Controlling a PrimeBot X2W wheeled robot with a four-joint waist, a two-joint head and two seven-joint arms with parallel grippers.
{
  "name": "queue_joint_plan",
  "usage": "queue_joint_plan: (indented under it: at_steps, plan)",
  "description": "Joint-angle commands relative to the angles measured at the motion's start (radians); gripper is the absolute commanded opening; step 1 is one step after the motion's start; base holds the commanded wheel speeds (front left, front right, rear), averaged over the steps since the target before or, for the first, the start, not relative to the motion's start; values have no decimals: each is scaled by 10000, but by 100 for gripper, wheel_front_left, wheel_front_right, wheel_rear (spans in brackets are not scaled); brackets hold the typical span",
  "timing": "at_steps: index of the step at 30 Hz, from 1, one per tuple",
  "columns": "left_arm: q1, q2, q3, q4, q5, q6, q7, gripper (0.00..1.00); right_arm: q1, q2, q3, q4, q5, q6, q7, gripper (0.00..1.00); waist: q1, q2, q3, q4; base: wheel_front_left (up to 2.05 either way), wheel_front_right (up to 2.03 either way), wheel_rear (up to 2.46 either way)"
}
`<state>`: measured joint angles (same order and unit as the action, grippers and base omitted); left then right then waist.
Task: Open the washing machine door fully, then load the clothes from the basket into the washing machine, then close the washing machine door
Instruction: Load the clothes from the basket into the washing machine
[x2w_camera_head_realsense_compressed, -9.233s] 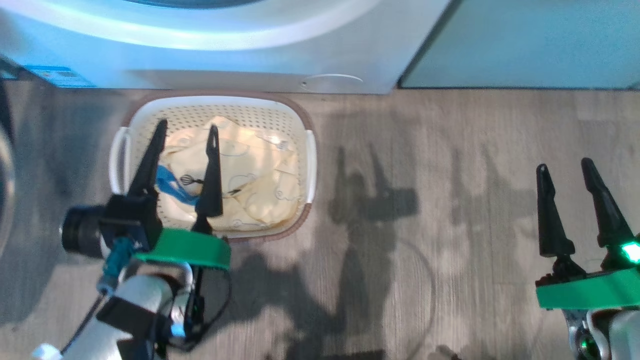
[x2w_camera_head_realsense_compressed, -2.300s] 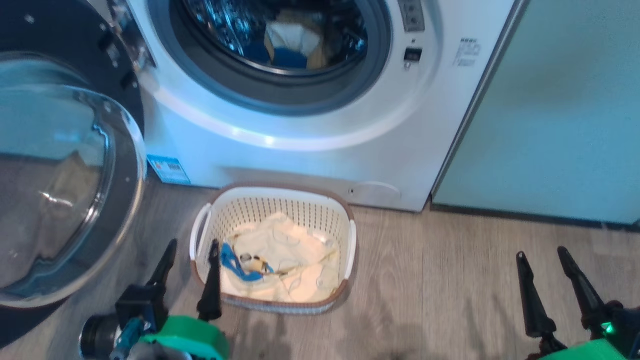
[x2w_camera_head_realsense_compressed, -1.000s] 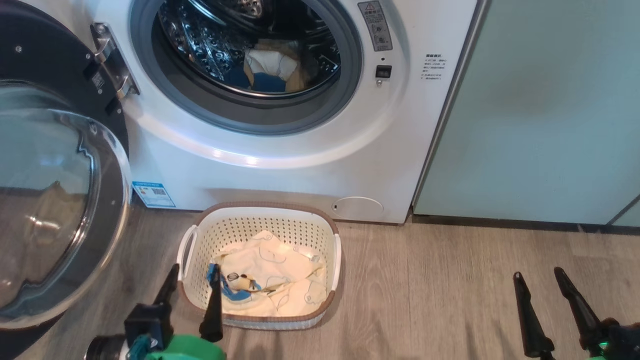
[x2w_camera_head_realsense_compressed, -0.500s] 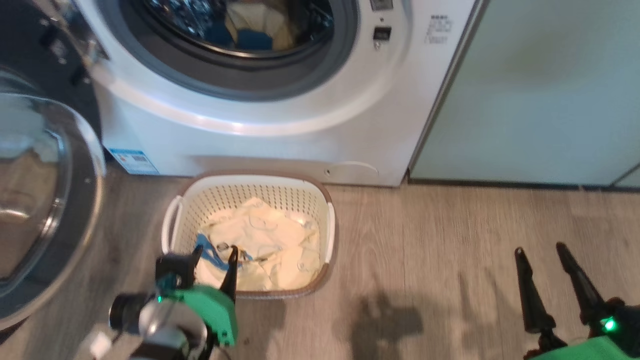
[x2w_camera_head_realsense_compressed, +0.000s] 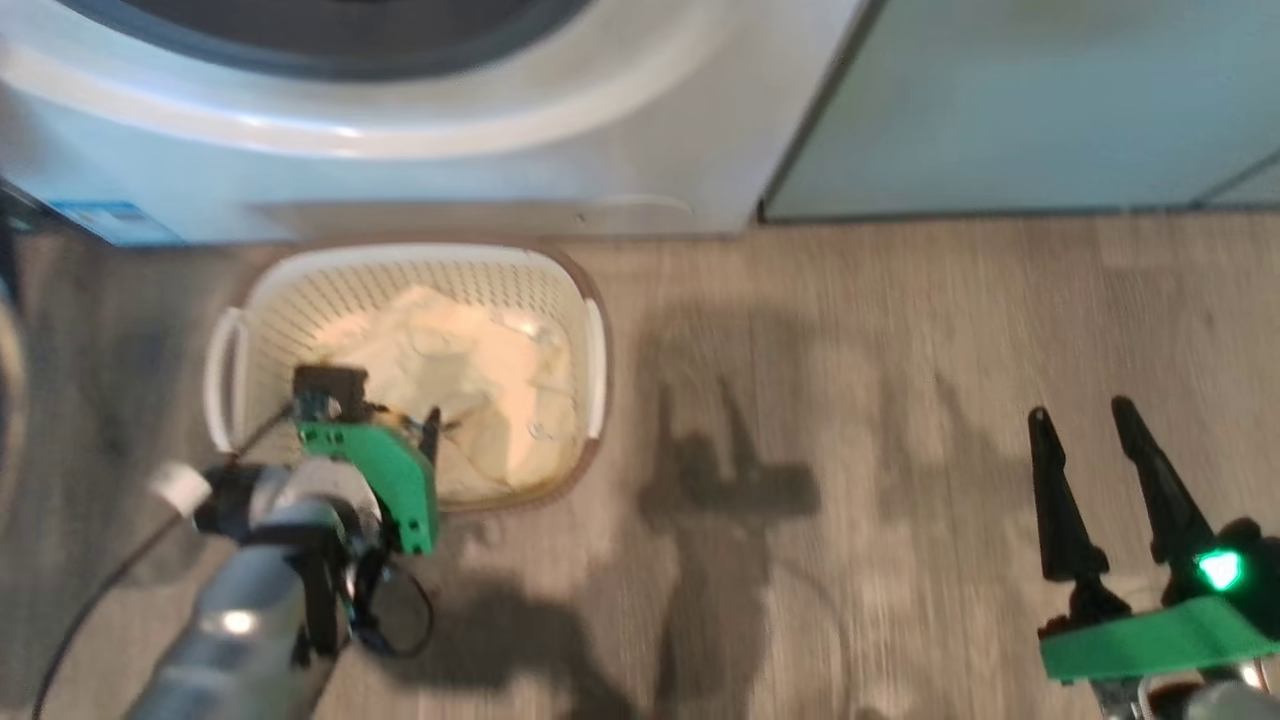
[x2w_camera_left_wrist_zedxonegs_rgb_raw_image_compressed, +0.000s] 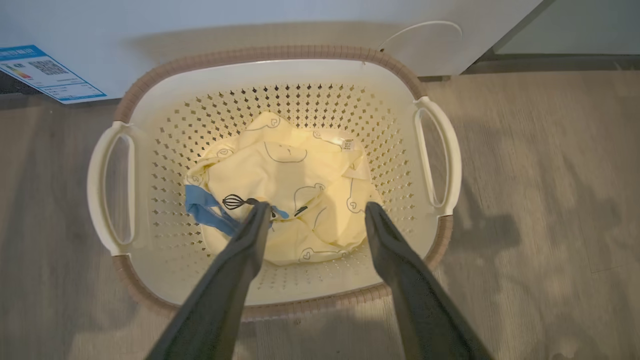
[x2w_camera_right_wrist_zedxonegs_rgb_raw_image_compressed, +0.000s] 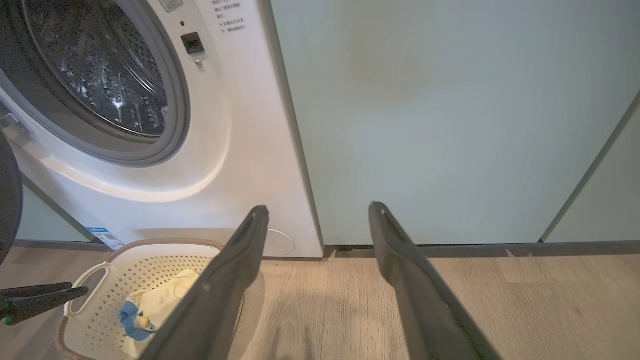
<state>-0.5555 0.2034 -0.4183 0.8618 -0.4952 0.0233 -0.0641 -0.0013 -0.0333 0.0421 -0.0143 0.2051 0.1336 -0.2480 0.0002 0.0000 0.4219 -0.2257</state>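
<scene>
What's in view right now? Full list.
washer: 1, white, behind basket, opening uncovered
door: 1, black, open, at left edge of right wrist view
sticker: 1, blue, washer's lower corner
basket: 1, cream with brown rim, on floor before washer
clothes: small pile, cream plus a blue bit, in basket
cabinets: 2 panels, pale green, beside washer
floor: grey wood
left gripper: dark fingers, open, over clothes
right gripper: dark fingers, open, empty, over floor
</scene>
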Motion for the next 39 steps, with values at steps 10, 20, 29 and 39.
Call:
queue_joint_plan:
  at_steps: [10,20,29,39]
  plan:
    - [-1951,534,524,1921,-318,-504,316,100,-980,-169,480,-540,664,-29,-135,100,-2,0,2686,-1263,0,0,0]
    - [-3151,1481,925,3122,-601,-384,447,100,-1404,-169,912,-739,1138,-29,-136,100,-2,0,4274,-1857,0,0,0]
    - [-4145,2077,794,3506,-437,-158,679,100,-1483,-169,1232,-1095,1248,-29,-137,100,-2,0,5220,-1978,0,0,0]
    - [-4847,1740,610,3840,-473,79,1443,91,-924,-169,1233,-1728,1050,-29,-137,100,-2,0,5624,-1634,0,0,0]
